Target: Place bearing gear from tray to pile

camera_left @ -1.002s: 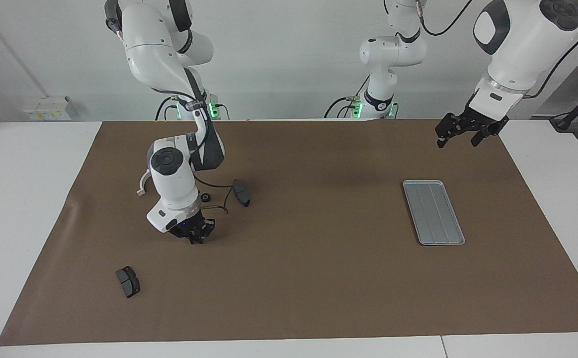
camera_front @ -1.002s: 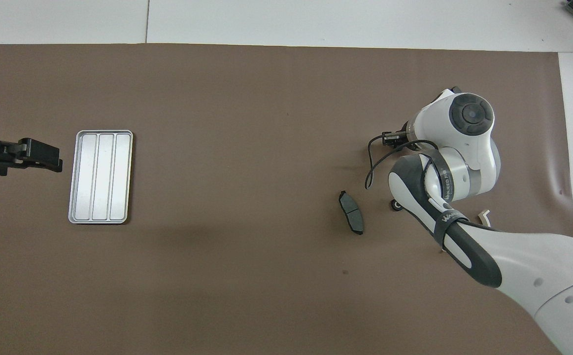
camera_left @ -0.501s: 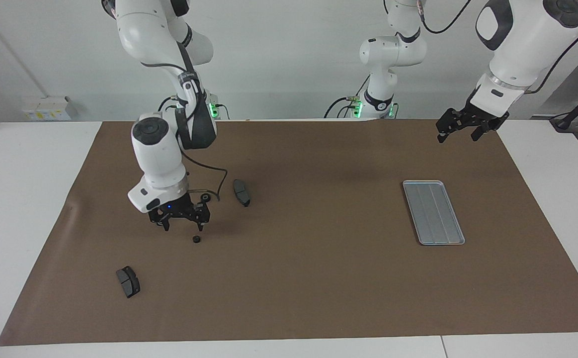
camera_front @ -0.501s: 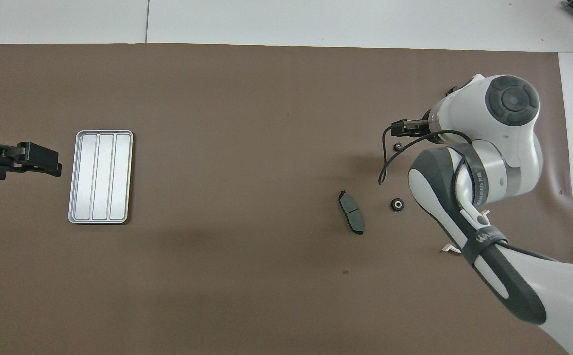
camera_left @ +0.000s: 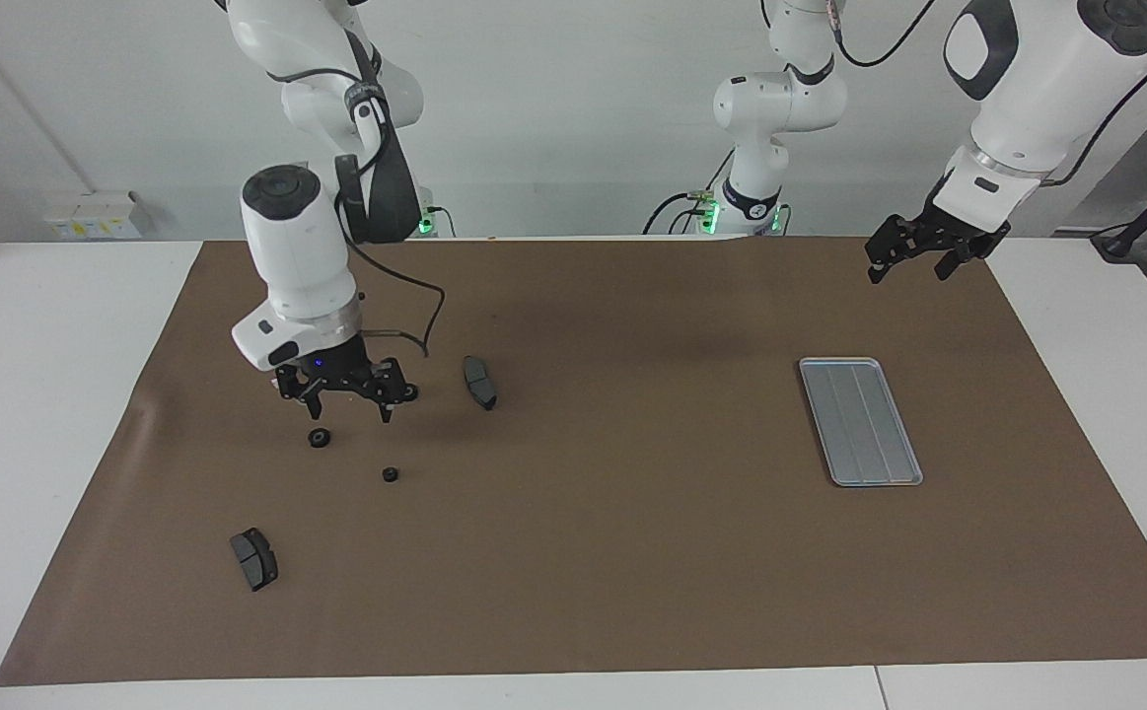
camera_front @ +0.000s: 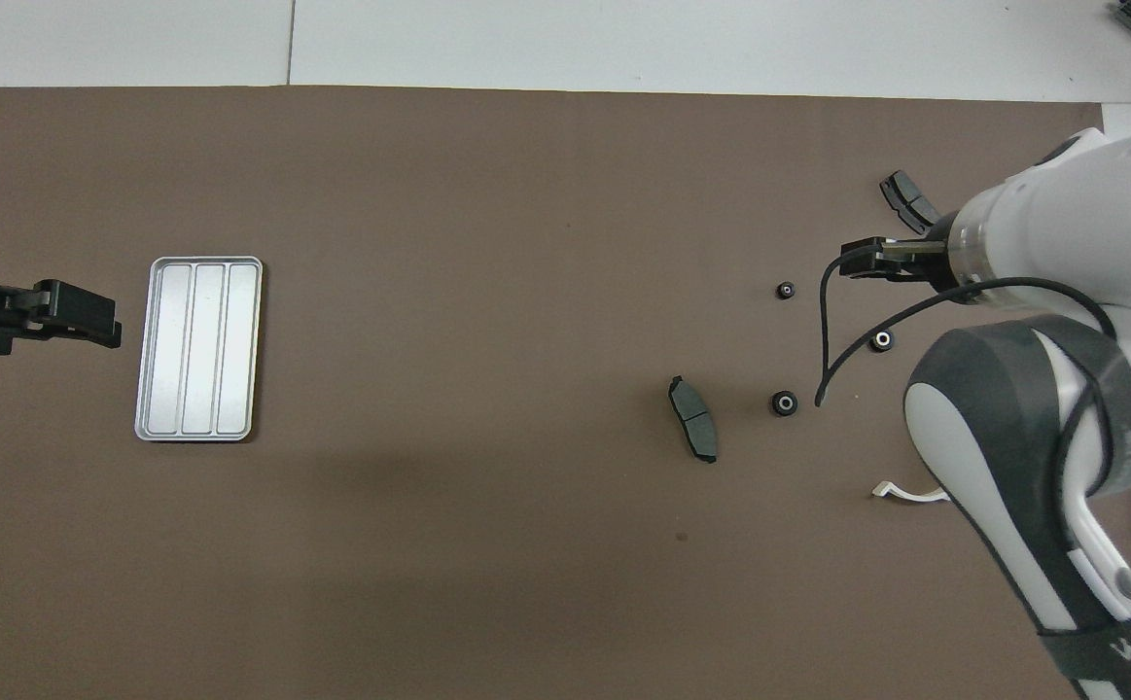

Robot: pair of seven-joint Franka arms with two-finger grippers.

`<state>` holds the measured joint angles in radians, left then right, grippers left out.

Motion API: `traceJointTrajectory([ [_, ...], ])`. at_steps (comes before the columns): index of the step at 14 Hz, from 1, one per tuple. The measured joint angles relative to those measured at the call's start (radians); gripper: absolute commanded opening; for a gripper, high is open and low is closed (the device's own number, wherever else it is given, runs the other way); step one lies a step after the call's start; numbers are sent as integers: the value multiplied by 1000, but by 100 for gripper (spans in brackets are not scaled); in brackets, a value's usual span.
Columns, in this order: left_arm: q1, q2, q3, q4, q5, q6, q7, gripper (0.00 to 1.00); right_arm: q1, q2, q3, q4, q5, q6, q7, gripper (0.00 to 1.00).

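The right arm hides most of the white bracket.

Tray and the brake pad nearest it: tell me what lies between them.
Nothing: only bare brown mat runs from the tray to that brake pad, plain in the overhead view.

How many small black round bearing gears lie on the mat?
3: farthest gear, one by the right gripper, nearest beside a brake pad. The arm may hide others.
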<state>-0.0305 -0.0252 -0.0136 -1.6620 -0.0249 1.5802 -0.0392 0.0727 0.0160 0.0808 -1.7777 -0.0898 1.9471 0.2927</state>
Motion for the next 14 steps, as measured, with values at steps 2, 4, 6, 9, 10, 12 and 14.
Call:
traceJointTrajectory([
  [2,0,0,0,0,0,0,0,100,-13,-28,-8,50,19,-99,0,100],
  [4,0,0,0,0,0,0,0,100,-31,-28,-12,129,24,-217,-27,100],
  [6,0,0,0,0,0,0,0,100,-52,-15,-12,204,26,-325,-62,100],
  [9,0,0,0,0,0,0,0,100,-58,-1,-12,228,28,-401,-70,100],
  [10,0,0,0,0,0,0,0,100,-57,1,-11,224,28,-404,-70,100],
  [12,0,0,0,0,0,0,0,100,-56,5,-10,219,28,-404,-70,100],
  [14,0,0,0,0,0,0,0,100,-56,6,-10,214,28,-404,-70,100],
])
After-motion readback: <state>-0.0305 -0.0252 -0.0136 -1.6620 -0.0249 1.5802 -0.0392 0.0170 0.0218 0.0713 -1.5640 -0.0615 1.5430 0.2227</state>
